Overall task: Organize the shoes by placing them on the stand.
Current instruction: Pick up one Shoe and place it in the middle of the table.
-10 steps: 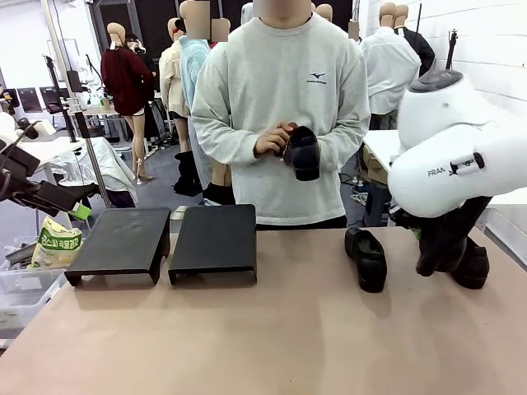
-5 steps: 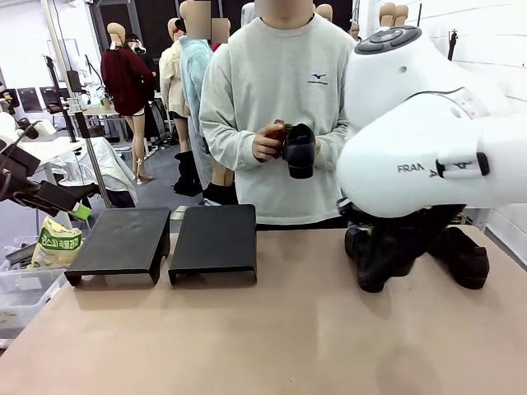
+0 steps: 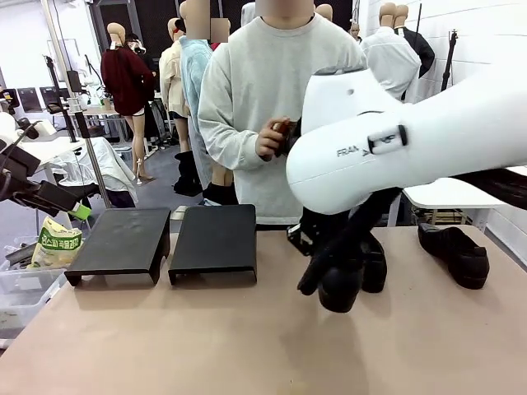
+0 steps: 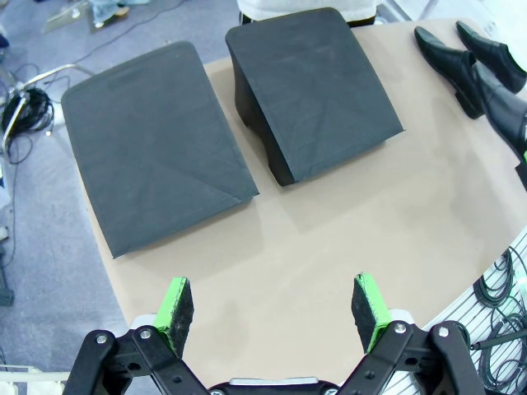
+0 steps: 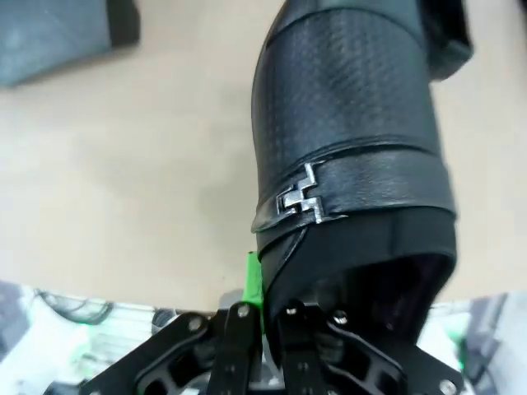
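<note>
Showing the front view: the right arm [image 3: 387,148] reaches across the middle of the table [image 3: 247,346]. The right gripper [image 3: 317,271] points downward, clenched on one shoe [image 3: 342,288], which hangs roughly level just above the tabletop. A second shoe [image 3: 375,263] sits close behind it on the table. A third shoe [image 3: 454,253] lies well apart, near the right edge. Two black stands, the left stand [image 3: 122,241] and the right stand [image 3: 216,239], sit side by side at the far left of the table, their tops bare. A person [image 3: 247,90] faces the table from the far side, one hand [image 3: 272,140] raised at chest height.

Left wrist view: the left gripper [image 4: 276,300] hovers above the table with its jaws spread wide and released, and nothing lies between the green pads [image 4: 175,303]. Both stands lie ahead of it, close together but apart. Black shoes [image 4: 449,53] show at the upper right corner, well away from the stands.

Right wrist view: the jaws pinch the rim of the held shoe's opening. A green pad [image 5: 254,278] presses on the outside of the rim. The upper, with a small silver buckle [image 5: 300,200] on its strap, extends away from the camera over the table.
</note>
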You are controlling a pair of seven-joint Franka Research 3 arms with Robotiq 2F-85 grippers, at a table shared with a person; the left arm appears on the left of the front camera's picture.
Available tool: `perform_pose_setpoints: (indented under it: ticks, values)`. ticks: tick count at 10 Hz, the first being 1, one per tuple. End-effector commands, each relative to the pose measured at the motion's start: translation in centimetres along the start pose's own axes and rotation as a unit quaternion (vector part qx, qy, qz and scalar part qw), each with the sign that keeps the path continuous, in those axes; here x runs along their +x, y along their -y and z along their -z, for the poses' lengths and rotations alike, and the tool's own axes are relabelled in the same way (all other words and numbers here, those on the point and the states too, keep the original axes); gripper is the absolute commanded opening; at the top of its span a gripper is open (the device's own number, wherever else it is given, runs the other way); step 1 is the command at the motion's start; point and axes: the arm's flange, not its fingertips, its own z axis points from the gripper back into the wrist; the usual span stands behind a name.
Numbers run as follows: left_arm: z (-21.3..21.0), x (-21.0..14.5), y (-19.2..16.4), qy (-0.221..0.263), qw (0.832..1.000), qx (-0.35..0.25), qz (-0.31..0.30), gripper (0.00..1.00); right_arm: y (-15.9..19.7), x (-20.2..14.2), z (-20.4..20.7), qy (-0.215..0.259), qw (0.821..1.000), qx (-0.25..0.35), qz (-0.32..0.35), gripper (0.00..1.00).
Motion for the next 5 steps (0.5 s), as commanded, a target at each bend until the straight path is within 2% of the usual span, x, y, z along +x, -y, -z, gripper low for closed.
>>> perform_pose_setpoints:
  ticks: [1, 3, 5]
  values:
    - [0.0, -0.1, -0.2, 0.001, 1.0, -0.004, 0.002, 1.0, -1.5, 0.4, 1.2, -0.023, 1.0, 0.013, -0.007, 0.0]
    - [0.0, -0.1, -0.2, 0.001, 1.0, -0.004, 0.002, 1.0, -2.9, -0.3, 3.8, -0.043, 0.998, 0.001, -0.046, 0.0]
    - [0.0, -0.1, -0.2, 0.001, 1.0, -0.004, 0.002, 1.0, -3.5, -0.8, 5.5, -0.063, 0.996, 0.021, -0.057, 0.0]
